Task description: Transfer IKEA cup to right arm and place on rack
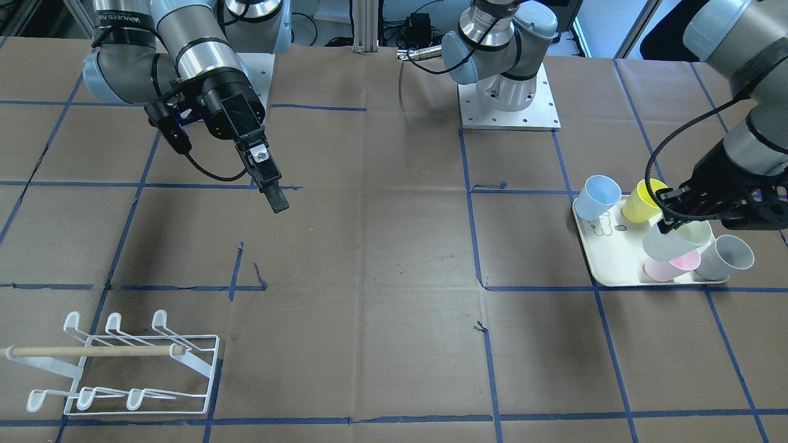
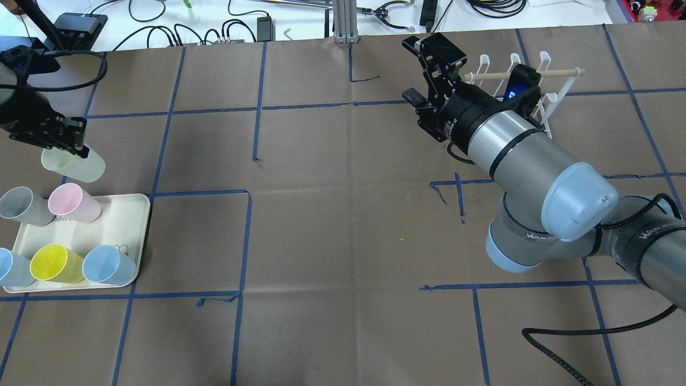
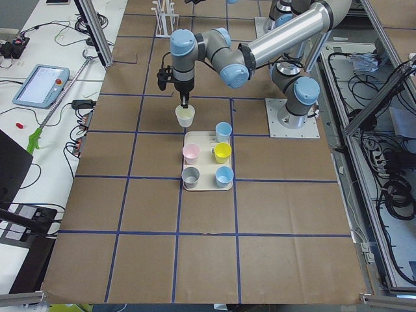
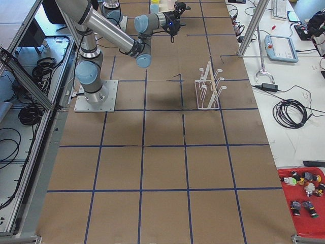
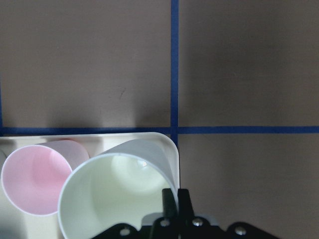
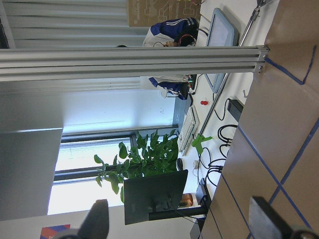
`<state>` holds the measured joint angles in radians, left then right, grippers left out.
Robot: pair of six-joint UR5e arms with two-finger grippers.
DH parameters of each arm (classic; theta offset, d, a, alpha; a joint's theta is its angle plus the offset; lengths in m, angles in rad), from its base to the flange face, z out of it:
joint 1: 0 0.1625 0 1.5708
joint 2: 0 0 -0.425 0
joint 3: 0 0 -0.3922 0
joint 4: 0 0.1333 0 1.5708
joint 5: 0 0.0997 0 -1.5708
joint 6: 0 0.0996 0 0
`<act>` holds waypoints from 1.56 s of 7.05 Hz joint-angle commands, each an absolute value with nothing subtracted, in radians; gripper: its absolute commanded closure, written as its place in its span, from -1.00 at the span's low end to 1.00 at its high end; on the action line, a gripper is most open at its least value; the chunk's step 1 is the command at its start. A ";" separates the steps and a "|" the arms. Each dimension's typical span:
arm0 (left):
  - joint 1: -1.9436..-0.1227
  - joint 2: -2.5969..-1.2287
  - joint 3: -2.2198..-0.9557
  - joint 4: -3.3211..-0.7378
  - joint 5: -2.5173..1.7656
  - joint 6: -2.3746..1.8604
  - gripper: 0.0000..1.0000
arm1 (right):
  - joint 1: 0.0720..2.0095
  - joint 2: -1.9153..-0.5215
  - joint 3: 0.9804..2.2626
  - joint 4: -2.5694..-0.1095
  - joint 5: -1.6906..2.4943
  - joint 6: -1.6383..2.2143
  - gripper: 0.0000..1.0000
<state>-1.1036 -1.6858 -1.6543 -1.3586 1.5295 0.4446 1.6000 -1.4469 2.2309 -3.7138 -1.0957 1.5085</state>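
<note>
My left gripper (image 2: 77,149) is shut on the rim of a pale green IKEA cup (image 2: 75,164), holding it upright well above the cream tray (image 2: 128,225). In the left wrist view the fingers (image 5: 174,198) pinch the cup (image 5: 112,194) wall. The right arm's gripper (image 2: 412,69) hangs open and empty above the table, its fingers spread wide in the right wrist view (image 6: 178,211). The white wire rack (image 1: 123,363) with its wooden handle stands at the table's right end, partly hidden behind the right arm in the overhead view.
On the tray sit a grey cup (image 2: 21,206), a pink cup (image 2: 72,202), a yellow cup (image 2: 53,264) and a blue cup (image 2: 107,265). Another pale blue cup (image 2: 9,268) lies at the tray's left edge. Brown paper with blue tape lines covers the table.
</note>
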 commanded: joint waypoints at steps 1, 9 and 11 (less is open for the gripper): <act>-1.123 -1.704 -1.563 -1.427 1.465 0.439 1.00 | 1.601 -1.450 2.235 -3.706 -1.131 1.508 -1.00; -1.239 -1.722 -1.782 -0.663 0.757 0.557 1.00 | 1.606 -1.447 2.233 -3.663 -1.127 1.493 -1.00; -1.244 -1.732 -1.862 -0.507 0.623 0.555 1.00 | 1.606 -1.445 2.233 -3.660 -1.129 1.493 -1.00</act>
